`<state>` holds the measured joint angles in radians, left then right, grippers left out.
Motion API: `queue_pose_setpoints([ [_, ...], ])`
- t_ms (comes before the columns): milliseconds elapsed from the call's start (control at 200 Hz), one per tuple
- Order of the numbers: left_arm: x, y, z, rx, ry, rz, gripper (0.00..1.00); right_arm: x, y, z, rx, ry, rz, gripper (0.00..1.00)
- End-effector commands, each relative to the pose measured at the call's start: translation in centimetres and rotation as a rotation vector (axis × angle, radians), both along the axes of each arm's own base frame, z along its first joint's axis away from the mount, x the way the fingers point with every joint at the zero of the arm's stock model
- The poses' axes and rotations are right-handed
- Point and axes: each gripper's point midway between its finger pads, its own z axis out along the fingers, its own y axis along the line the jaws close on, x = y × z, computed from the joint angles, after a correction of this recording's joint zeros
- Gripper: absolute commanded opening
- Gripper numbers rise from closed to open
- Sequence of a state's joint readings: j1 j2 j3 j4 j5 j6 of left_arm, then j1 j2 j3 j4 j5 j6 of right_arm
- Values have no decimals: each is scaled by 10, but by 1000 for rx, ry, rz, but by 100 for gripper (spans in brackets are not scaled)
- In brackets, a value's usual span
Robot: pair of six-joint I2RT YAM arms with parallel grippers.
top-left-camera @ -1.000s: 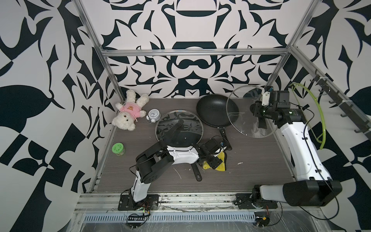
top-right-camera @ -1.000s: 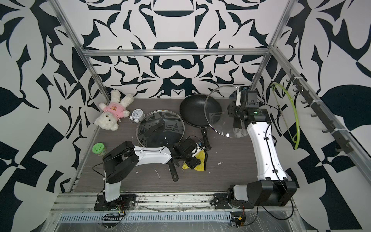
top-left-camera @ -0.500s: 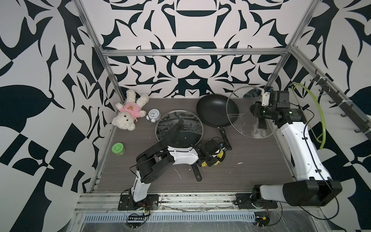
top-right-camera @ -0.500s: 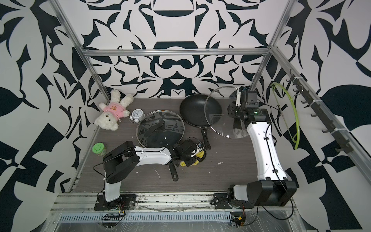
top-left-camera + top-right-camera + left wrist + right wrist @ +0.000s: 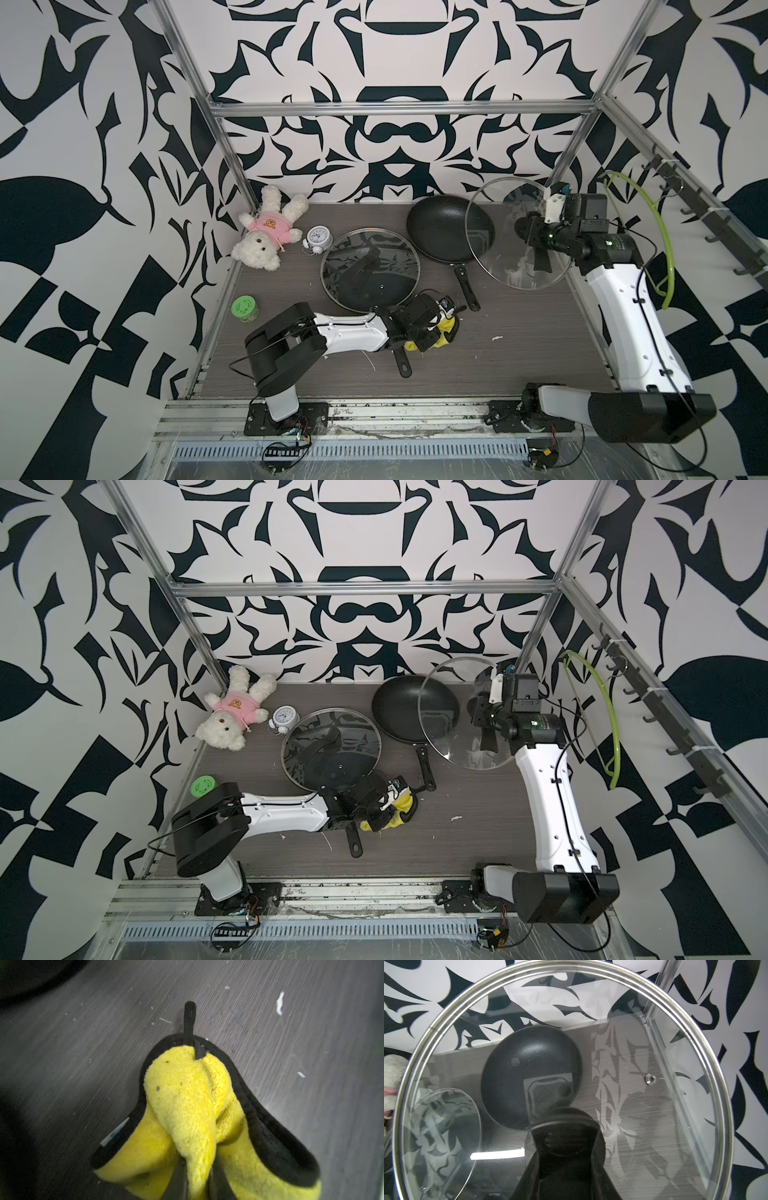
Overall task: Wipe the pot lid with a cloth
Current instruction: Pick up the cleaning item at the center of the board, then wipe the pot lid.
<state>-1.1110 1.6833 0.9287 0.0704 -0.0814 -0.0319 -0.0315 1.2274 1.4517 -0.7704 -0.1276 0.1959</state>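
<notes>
My right gripper [image 5: 527,233] is shut on the black handle [image 5: 564,1142] of the pot lid [image 5: 498,249], a glass disc with a steel rim. It holds the lid in the air at the back right, with its face showing as a nearly full circle from above. The lid [image 5: 449,725] shows in both top views and fills the right wrist view. The yellow cloth [image 5: 446,330] with dark trim lies bunched on the table near the front middle. My left gripper [image 5: 434,328] is shut on a fold of the cloth [image 5: 187,1095], low over the tabletop. Its dark loop [image 5: 190,1016] points away from the fingers [image 5: 178,1180].
A second glass lid [image 5: 370,270] rests on a black pan whose handle [image 5: 401,361] sticks out under my left arm. A black frying pan [image 5: 440,232] sits behind it. A teddy bear [image 5: 266,237], an alarm clock [image 5: 318,239] and a green jar [image 5: 244,308] stand at the left.
My left gripper has closed on the cloth and gathered it from a flat spread into a bunch. The right arm and the lid have moved only a little.
</notes>
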Motion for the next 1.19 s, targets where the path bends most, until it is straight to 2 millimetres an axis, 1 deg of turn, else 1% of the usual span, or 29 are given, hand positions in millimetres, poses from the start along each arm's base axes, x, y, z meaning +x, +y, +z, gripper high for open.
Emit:
queue_pose_setpoints([
  [0, -3, -9, 48, -158, -38, -21, 0, -2, 22, 84, 115, -317, 83, 0],
  [70, -1, -8, 71, -226, -75, -7, 0, -6, 33, 87, 179, -331, 127, 0],
  [140, 5, -6, 97, -310, -109, 19, 0, -10, 46, 90, 267, -342, 180, 0],
  [240, 14, -6, 127, -411, -112, 47, 0, -15, 67, 95, 417, -355, 263, 0],
  [335, 25, -6, 155, -544, -93, 69, 0, -20, 84, 100, 559, -352, 338, 0],
  [415, 35, -8, 171, -625, -56, 60, 0, -21, 92, 102, 659, -345, 372, 0],
  [525, 49, -3, 189, -699, -67, 86, 0, -21, 99, 101, 769, -319, 400, 0],
  [655, 68, 15, 211, -832, -35, 129, 0, -20, 106, 98, 894, -274, 423, 0],
  [745, 77, 28, 235, -960, -15, 118, 0, -17, 111, 98, 981, -244, 443, 0],
  [825, 77, 34, 259, -1075, -8, 69, 0, -16, 115, 98, 1068, -220, 476, 0],
  [905, 77, 38, 284, -1196, 4, 1, 0, -16, 119, 98, 1110, -206, 505, 0],
  [1015, 68, 31, 311, -1299, 7, -142, 0, -18, 124, 96, 1157, -185, 529, 0],
  [1065, 65, 25, 317, -1321, 10, -194, 0, -19, 126, 97, 1191, -180, 548, 0],
  [1190, 65, 11, 323, -1340, 11, -271, 0, -20, 130, 98, 1253, -174, 579, 0],
])
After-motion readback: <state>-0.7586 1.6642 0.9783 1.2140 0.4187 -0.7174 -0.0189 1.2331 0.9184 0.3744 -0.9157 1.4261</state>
